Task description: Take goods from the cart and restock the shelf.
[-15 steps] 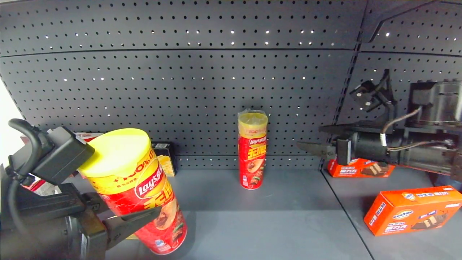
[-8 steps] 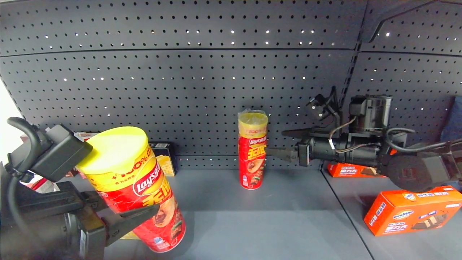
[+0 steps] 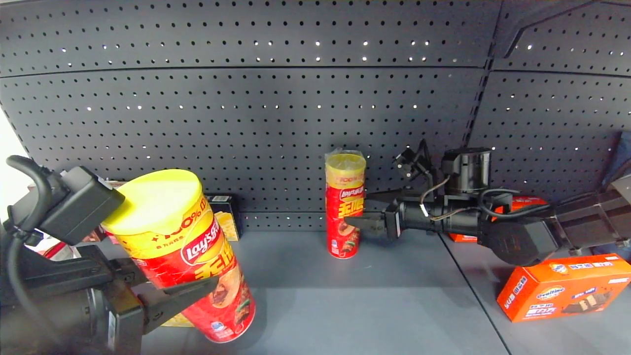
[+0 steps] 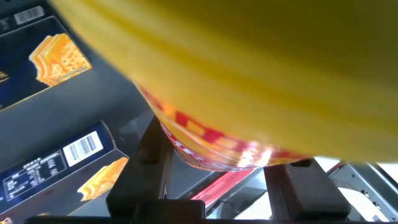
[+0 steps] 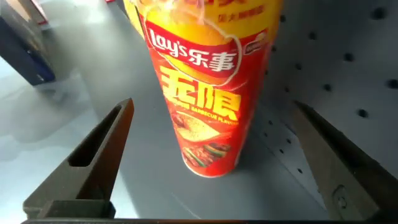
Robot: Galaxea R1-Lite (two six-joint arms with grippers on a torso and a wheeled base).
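Head view: left hand (image 3: 194, 276) grips tilted can (image 3: 180, 241); right hand (image 3: 361, 209) splayed — rear box (image 3: 528, 201) half-hidden.

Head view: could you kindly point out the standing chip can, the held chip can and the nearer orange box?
Standing chip can (image 3: 345, 207), head view, red label.
Held chip can (image 3: 197, 256), head view, side logo.
Nearer orange box (image 3: 564, 288), head view, top face.

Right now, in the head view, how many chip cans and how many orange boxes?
Chip cans: 2, the held can and the standing can.
Orange boxes: 2, the front box and the back box.
Total: 4.
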